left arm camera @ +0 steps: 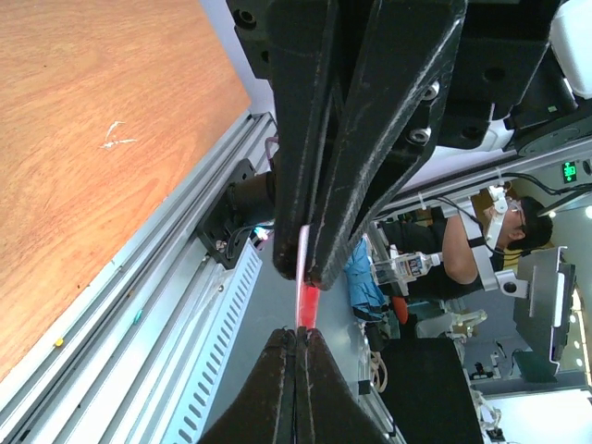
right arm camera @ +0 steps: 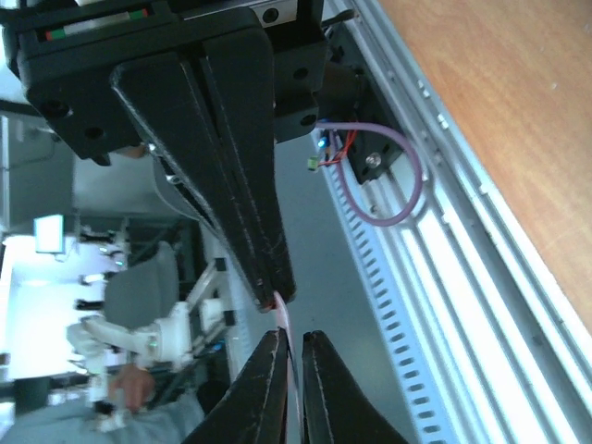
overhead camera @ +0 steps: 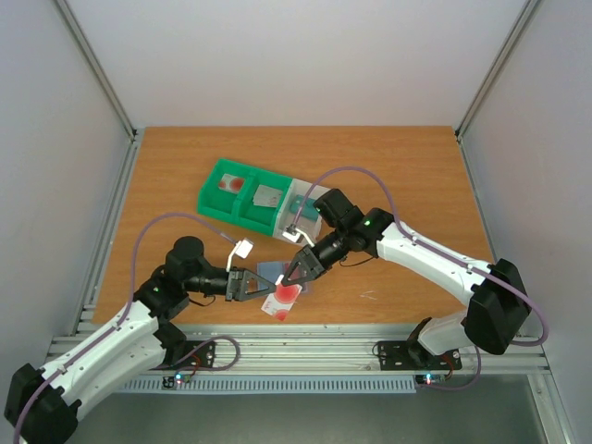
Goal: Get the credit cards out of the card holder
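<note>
Here, the left arm [overhead camera: 111, 338] comes in low from the near left corner. It bends at the elbow, so the left tool [overhead camera: 259, 285] points to the right, high over the surface [overhead camera: 407, 185]. The right arm [overhead camera: 435, 264] comes from the near right corner, reaches in toward the middle and then turns back. That makes the right tool [overhead camera: 294, 277] point down and to the left. The two tools meet tip to tip near the front middle of the surface.

The left tool is clenched, with its two fingers pressed flat together and no gap. The right tool's fingers stand very close, one on each side of a thin card. Its own wrist view shows a small gap beside the card, so I cannot tell if it squeezes the card or only sits around it.

That credit card [overhead camera: 282, 298] is white with a red patch and pokes out toward the near edge, right below the tips. From the left wrist it looks like a thin red and white line. The line runs from the left tool's tips up between the right tool's fingers. I cannot tell if the left tool pinches it.

The card holder [overhead camera: 267, 271] is the slate-blue thing under both tools, mostly hidden by them. Farther back, well apart from the tools, is a green tray [overhead camera: 211, 199]. In it lie a second white card [overhead camera: 231, 183] in the left part and a grey card [overhead camera: 266, 196] in the middle part.
</note>
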Available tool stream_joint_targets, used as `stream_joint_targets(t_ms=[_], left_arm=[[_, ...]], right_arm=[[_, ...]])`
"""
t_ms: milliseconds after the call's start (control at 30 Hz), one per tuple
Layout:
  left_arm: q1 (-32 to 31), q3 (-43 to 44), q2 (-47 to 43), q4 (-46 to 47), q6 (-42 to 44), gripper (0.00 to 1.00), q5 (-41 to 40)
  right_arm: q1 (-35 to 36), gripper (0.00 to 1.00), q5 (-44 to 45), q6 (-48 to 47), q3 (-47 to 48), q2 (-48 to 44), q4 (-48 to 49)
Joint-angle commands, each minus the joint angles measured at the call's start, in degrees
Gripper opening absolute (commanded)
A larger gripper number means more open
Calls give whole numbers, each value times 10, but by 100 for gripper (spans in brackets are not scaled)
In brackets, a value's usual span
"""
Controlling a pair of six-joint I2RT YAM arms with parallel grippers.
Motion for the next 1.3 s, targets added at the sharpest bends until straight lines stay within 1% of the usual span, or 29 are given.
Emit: stream_joint_targets(t_ms=[0, 67, 100, 167, 200, 300, 367, 467, 600, 633, 700, 800, 1000, 1133, 1267], left_arm=[[0, -1, 0, 37, 4, 0, 9], [-1, 2, -5, 32, 2, 2, -3], [-1, 7, -11, 22, -2, 9, -20], [-1, 20, -29, 12, -14, 28, -62], [-1, 26, -41, 10, -28, 34, -87], [-1, 41, -80, -13, -53, 47, -173], [0, 47, -104, -40, -62, 52, -222], [0, 54, -141, -77, -72, 58, -282], [0, 51, -176, -96, -87, 66, -333], [-1, 48, -182, -96, -95, 67, -342], [0, 40, -195, -89, -118, 69, -357], [-1, 27, -212, -73, -154, 71, -378], [-1, -5, -218, -14, -219, 70, -413], [-1, -6, -179, 46, -236, 67, -420], [-1, -2, -126, 109, -246, 64, -411]], right_arm=[[4, 2, -25, 9, 10, -1, 20], [3, 1, -27, 20, 7, -5, 32], [4, 1, -30, 28, 4, -7, 41], [3, 1, -25, 44, 1, -12, 54], [3, 1, -14, 54, 1, -16, 59], [3, 1, 16, 97, -4, -32, 97], [1, 1, 40, 152, -9, -44, 136], [-4, 1, 93, 232, -16, -57, 180], [-5, 1, 187, 303, -24, -83, 223], [-5, 1, 227, 317, -26, -89, 229], [-5, 1, 276, 344, -32, -99, 250], [-5, 1, 325, 383, -47, -111, 294], [-4, 1, 365, 443, -63, -118, 374], [-4, 1, 374, 483, -85, -122, 439], [-3, 1, 382, 518, -110, -134, 482]])
